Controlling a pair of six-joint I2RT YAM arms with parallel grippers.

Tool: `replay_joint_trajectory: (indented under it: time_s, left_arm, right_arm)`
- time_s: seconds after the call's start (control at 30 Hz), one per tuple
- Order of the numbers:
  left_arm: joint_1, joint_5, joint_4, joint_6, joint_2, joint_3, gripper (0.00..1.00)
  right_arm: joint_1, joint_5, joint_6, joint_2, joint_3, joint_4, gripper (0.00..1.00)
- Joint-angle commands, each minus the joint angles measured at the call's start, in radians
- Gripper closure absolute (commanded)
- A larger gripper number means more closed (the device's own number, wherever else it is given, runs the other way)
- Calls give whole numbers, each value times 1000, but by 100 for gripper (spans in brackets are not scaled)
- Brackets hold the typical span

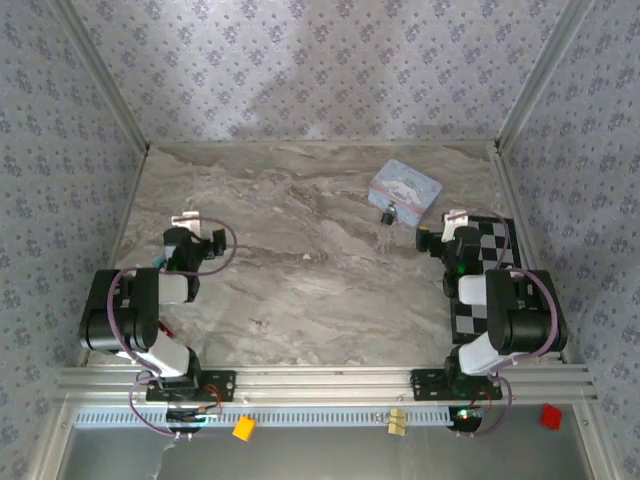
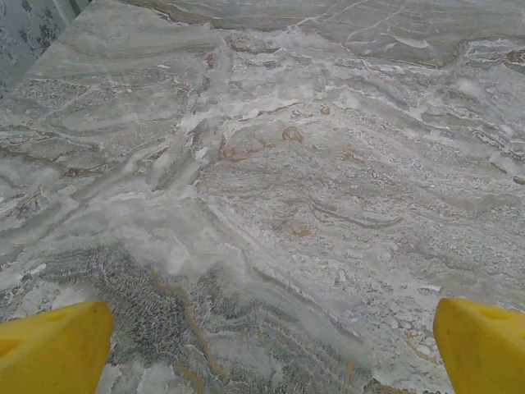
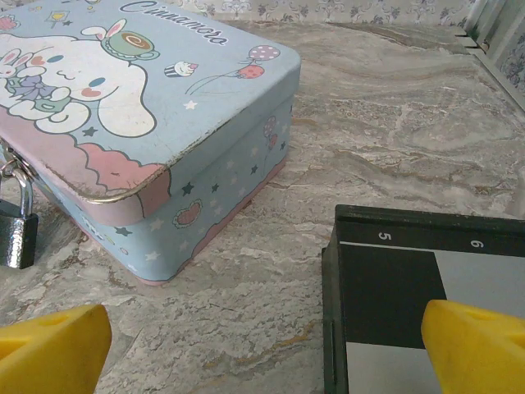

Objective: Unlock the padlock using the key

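I see the marble table [image 1: 300,280], with the pale blue tin [image 1: 405,188] at its far right and a checkered board [image 3: 394,287] along the right edge. My left gripper [image 2: 262,345] and right gripper [image 3: 262,345] both stand spread wide, holding nothing. The small padlock [image 3: 16,230] hangs against the tin's near side.

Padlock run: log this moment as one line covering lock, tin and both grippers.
small silvery metal padlock: hanging on pale blue cartoon-printed tin | left gripper: open, above marble table | right gripper: open, facing tin
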Motion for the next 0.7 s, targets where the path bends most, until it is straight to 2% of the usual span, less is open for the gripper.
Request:
replay_joint_trajectory:
  time_s: [0.0, 0.67]
  left_arm:
    - [-1, 14, 19, -6, -2, 23, 0]
    - [-1, 14, 18, -7, -1, 23, 0]
  right_arm:
    - [-8, -13, 6, 8, 21, -12, 1]
    - [-13, -24, 9, 6, 21, -13, 1]
